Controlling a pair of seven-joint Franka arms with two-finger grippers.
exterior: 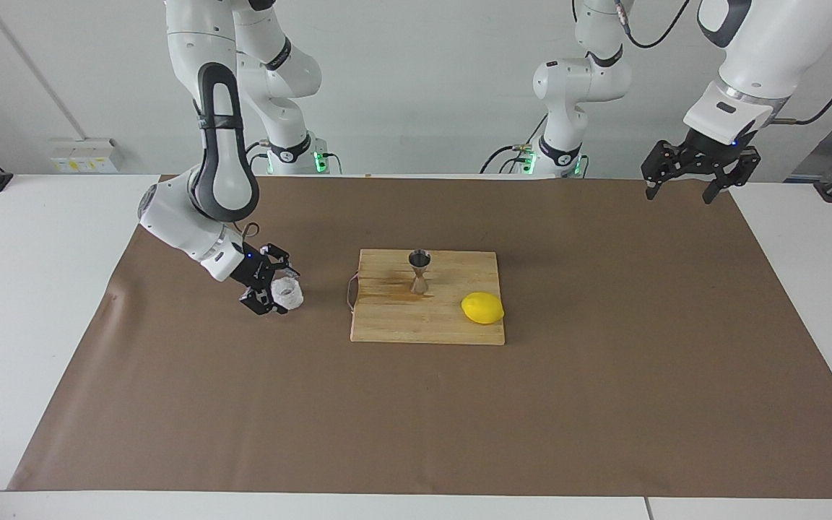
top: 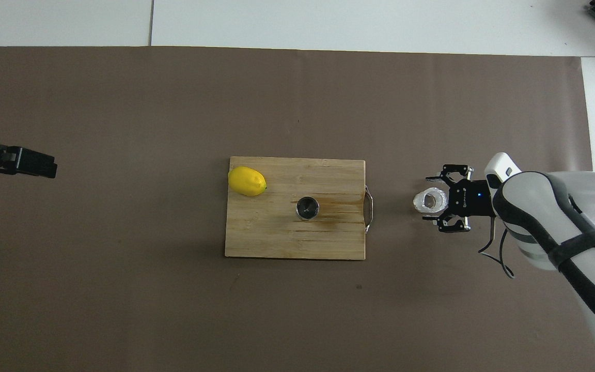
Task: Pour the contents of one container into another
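Brown paper is spread over the white worktop (exterior: 26,303), and a wooden cutting board (exterior: 427,321) is laid on it near the middle. The steel jigger (exterior: 419,271) is stood upright on the board, on the part nearer to the robots, with a darker stain seen on the wood around its foot. A yellow lemon (exterior: 482,308) is rested on the same board, toward the left arm's end and slightly farther from the robots than the jigger.

The white crinkly cup (exterior: 287,294) is set upright on the paper, off the board, toward the right arm's end of the worktop and well apart from the board's metal handle (exterior: 350,292). The right tool (exterior: 274,290) is held low around the cup, its fingers spread wide with one on each side; in the overhead view a gap is seen between each fingertip (top: 428,180) and the cup (top: 430,201), so the cup is not gripped.

The left tool (exterior: 679,190) is held raised over the edge of the paper at the left arm's end, well apart from every object, with its fingers spread wide and nothing between them; that arm is kept waiting.
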